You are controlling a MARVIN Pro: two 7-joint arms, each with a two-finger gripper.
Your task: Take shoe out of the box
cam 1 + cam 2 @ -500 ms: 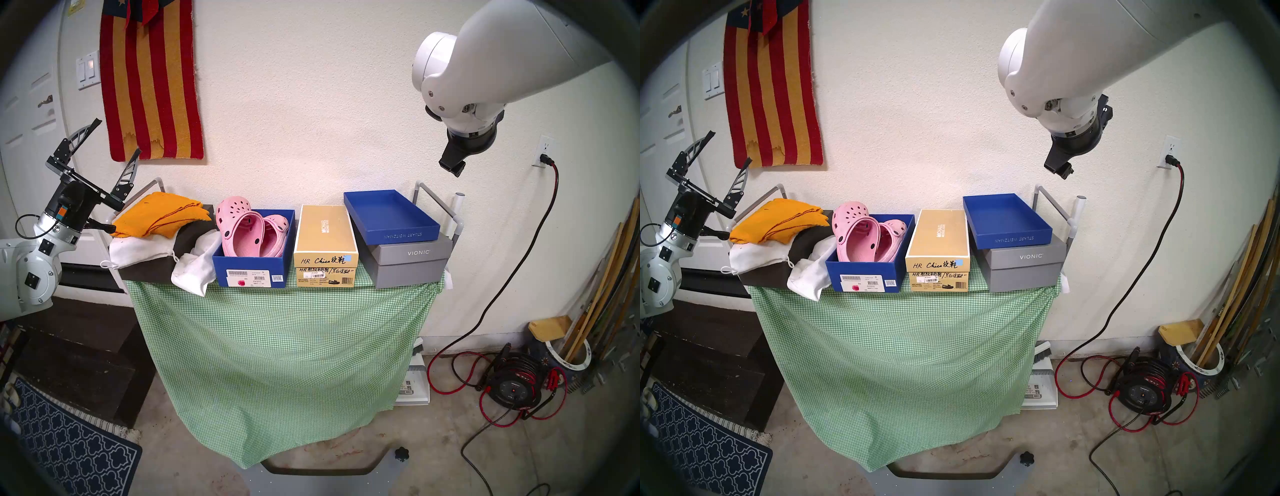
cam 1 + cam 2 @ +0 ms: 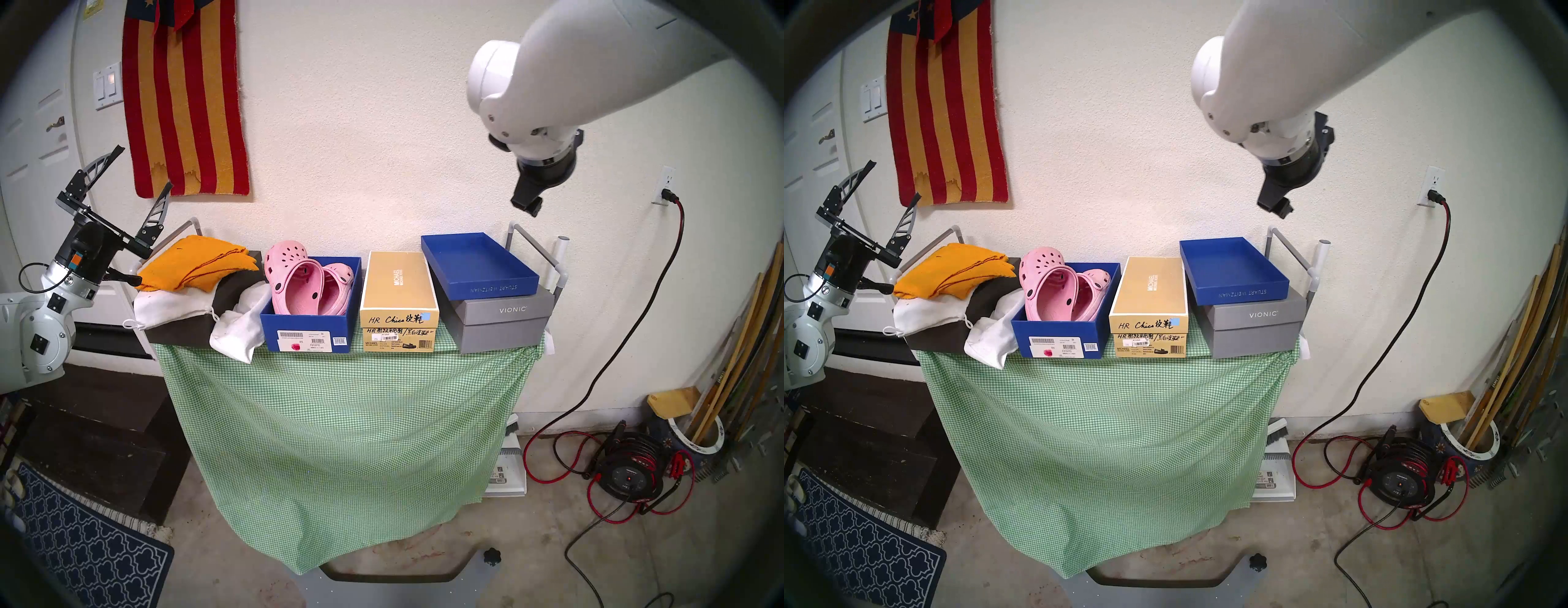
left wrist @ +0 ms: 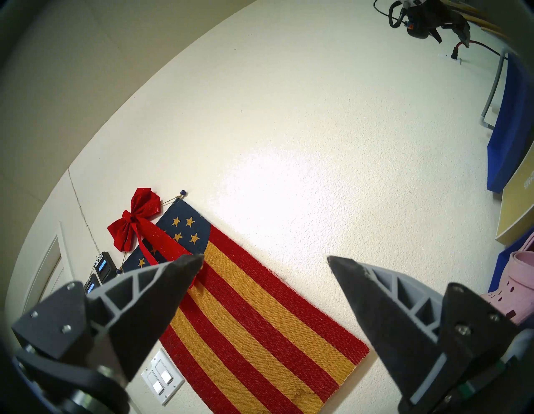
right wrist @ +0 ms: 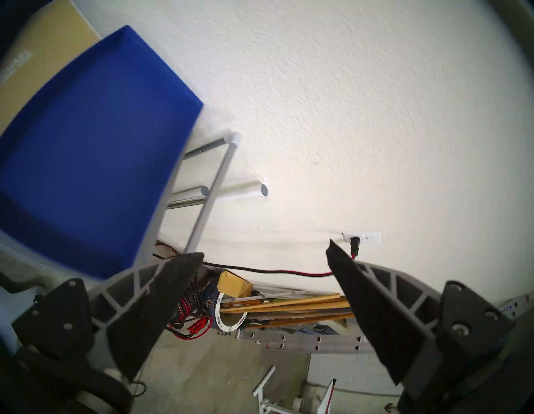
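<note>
from the head's left eye, the deep royal-blue cardboard shoebox (image 2: 306, 323) with white barcode labels and a pink sticker sits on the green checked tablecloth (image 2: 339, 424), with a pair of pink perforated foam clogs (image 2: 303, 285) standing toe-up inside it. just right of it is a tan box with handwriting (image 2: 399, 302), then a shallow blue lid (image 2: 479, 265) resting on a grey box (image 2: 500, 322). the left gripper (image 2: 135, 170) hangs off to the left of the table, tilted upward, fingers spread and empty. the right arm's wrist (image 2: 539, 170) is high above the lid; its fingers are hidden here.

the head's right eye shows the same layout.

the left wrist view has fingers (image 3: 161, 295) wide apart against the wall, nothing between them, a pink clog at the right edge.

the right wrist view shows the right gripper (image 4: 264, 256) released, nothing held, the blue lid at the left.
</note>
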